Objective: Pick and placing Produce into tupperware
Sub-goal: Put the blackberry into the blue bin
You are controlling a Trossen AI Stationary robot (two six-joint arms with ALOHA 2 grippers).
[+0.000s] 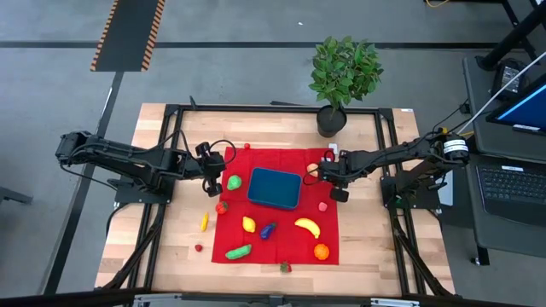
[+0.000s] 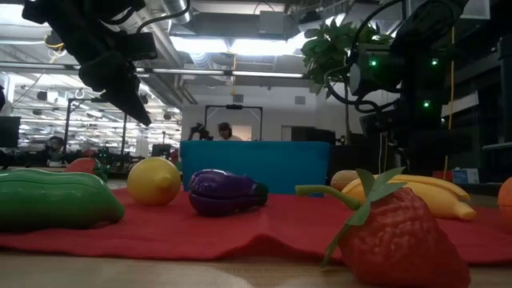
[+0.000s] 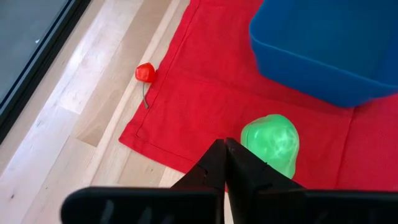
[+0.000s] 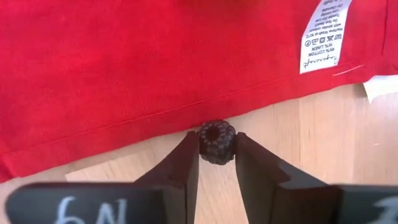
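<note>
We see the left claw (image 3: 225,155) clenched on nothing, just beside a green fruit (image 3: 271,140) on the red cloth (image 1: 256,240); at the cloth's middle the blue tupperware (image 1: 274,188) sits with nothing visible inside; the right claw (image 4: 216,155) grasps a small dark berry (image 4: 216,141) over the worktop (image 1: 171,247).
</note>
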